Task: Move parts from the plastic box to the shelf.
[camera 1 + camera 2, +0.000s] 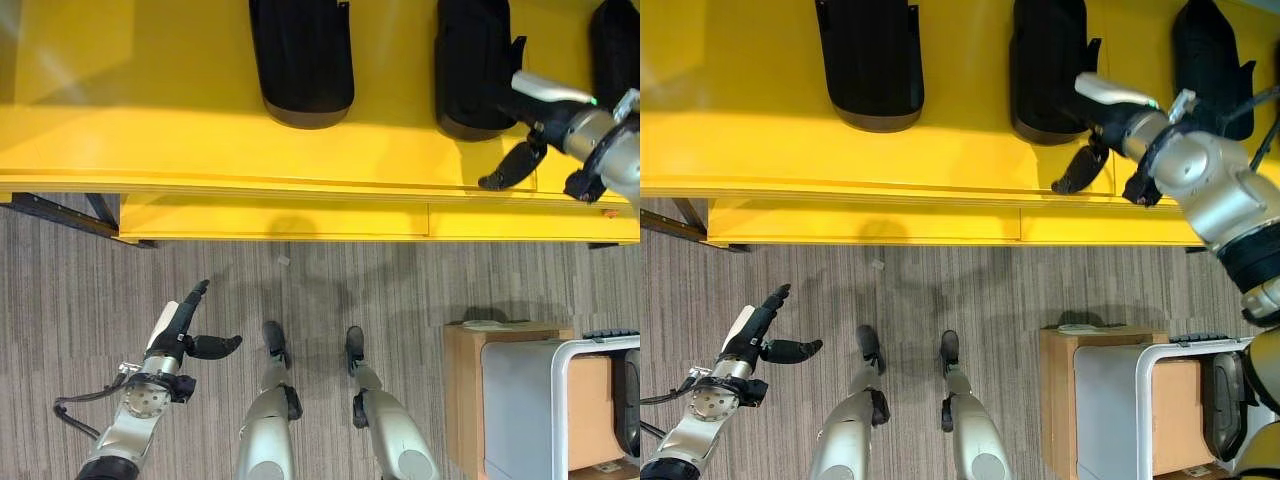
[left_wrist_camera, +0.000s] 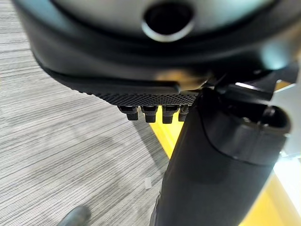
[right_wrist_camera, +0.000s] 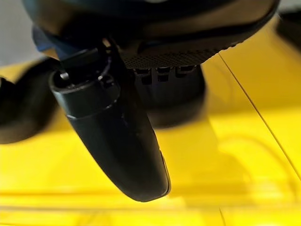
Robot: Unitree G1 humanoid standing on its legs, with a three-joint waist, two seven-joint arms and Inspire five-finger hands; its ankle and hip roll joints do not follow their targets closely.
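Note:
Three black parts lie on the yellow shelf (image 1: pixel 200 130): one on the left (image 1: pixel 300 60), one in the middle (image 1: pixel 472 70), one at the right edge (image 1: pixel 615 40). My right hand (image 1: pixel 548 112) hovers over the shelf by the middle part's (image 3: pixel 181 106) near right corner. It is open, fingers straight, thumb (image 3: pixel 113 136) spread, and holds nothing. Whether the fingers touch the part I cannot tell. My left hand (image 1: pixel 178 335) hangs low over the floor, open and empty. A grey plastic box (image 1: pixel 515 405) stands at the lower right, with a dark thing inside it.
A brown cardboard box (image 1: pixel 462 390) stands against the plastic box on the grey striped floor (image 1: pixel 80 290). The shelf's front edge (image 1: pixel 300 190) runs across the view, with a dark frame leg (image 1: pixel 60 215) under its left end. Bare yellow shelf lies between the parts.

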